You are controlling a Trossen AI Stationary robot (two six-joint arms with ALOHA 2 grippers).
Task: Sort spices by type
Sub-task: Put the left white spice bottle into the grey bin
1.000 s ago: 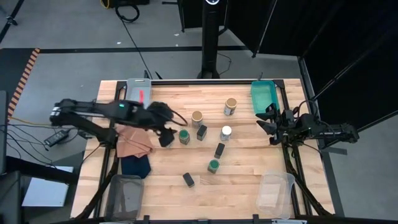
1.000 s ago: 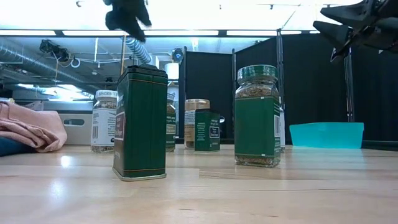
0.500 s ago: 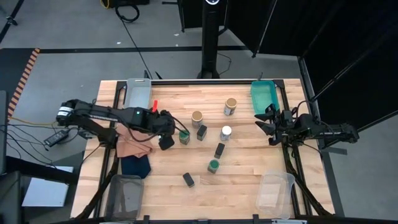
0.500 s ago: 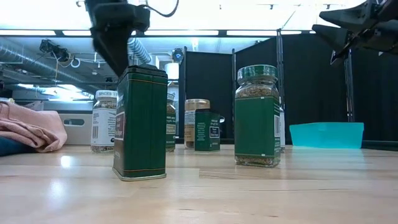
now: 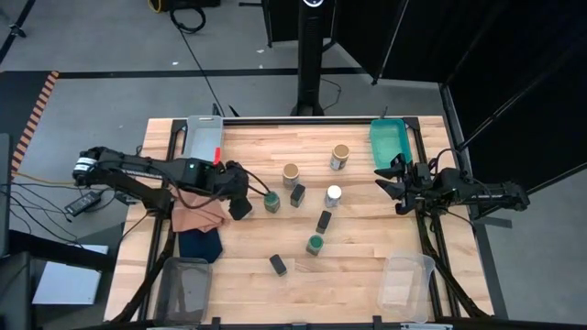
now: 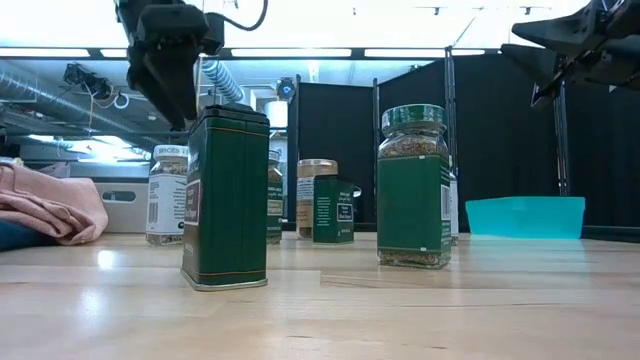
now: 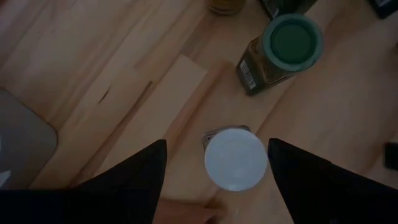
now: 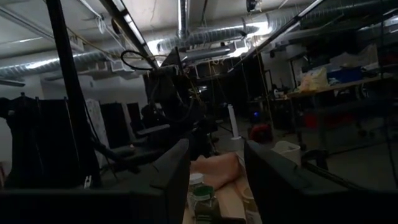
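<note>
My left gripper (image 5: 240,207) hangs open over the table's left middle, pointing steeply down. Directly below it stands a white-lidded spice jar (image 7: 235,158), upright on the wood. The two fingers stand on either side of the lid and above it, apart from it. A green-lidded jar (image 7: 291,40) stands just beyond. More spices stand toward the middle: two tan-lidded jars (image 5: 291,172) (image 5: 340,156), a second white-lidded jar (image 5: 333,195), another green-lidded jar (image 5: 315,244) and three green tins (image 5: 297,193) (image 5: 324,221) (image 5: 278,265). My right gripper (image 5: 396,183) waits raised at the right edge, open and holding nothing.
A pinkish-brown cloth (image 5: 197,211) and a navy cloth (image 5: 199,244) lie at the left edge, close to my left arm. A grey tray (image 5: 204,137) stands at the far left and a teal bin (image 5: 388,142) at the far right. A dark grey container and a clear one occupy the near corners.
My left gripper has come down toward the white-lidded jar, tipping more steeply downward and rolling a little. Its fingers have stayed open. No spice has moved.
</note>
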